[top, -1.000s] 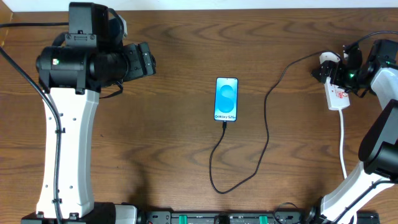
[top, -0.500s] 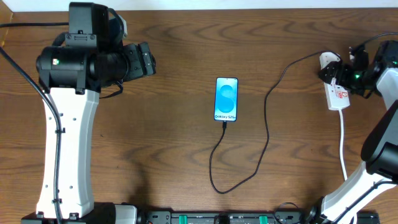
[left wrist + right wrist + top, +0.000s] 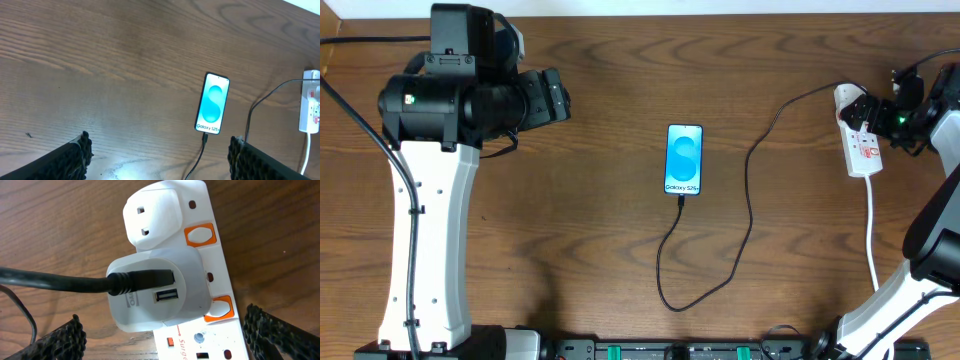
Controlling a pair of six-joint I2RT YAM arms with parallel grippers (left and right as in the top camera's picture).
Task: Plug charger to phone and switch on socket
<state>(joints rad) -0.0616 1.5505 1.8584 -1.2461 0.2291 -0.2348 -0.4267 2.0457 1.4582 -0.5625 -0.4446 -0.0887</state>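
The phone (image 3: 684, 160) (image 3: 213, 103) lies screen up and lit blue at mid-table. The charger, a thin black cable (image 3: 750, 200) (image 3: 251, 111), loops from the phone's lower edge to a white adapter (image 3: 160, 292) in the socket (image 3: 862, 148) (image 3: 215, 340) (image 3: 310, 107) at the right. The cable's tip sits against the phone's bottom port. My right gripper (image 3: 876, 113) (image 3: 167, 340) hangs open just above the socket's adapter end, fingers either side of it and touching nothing. Orange switches (image 3: 200, 235) show beside the adapters. My left gripper (image 3: 560, 98) (image 3: 160, 160) is open and empty, far left of the phone.
A second white plug (image 3: 150, 215) sits in the strip beyond the adapter. The strip's white cord (image 3: 872, 230) runs toward the table's front edge. The left arm's white column (image 3: 420, 240) stands at the left, and black base hardware (image 3: 670, 350) lines the front edge.
My right gripper has slid to the right over the socket's far end, uncovering more of the strip. The left arm, phone and cable have not moved.
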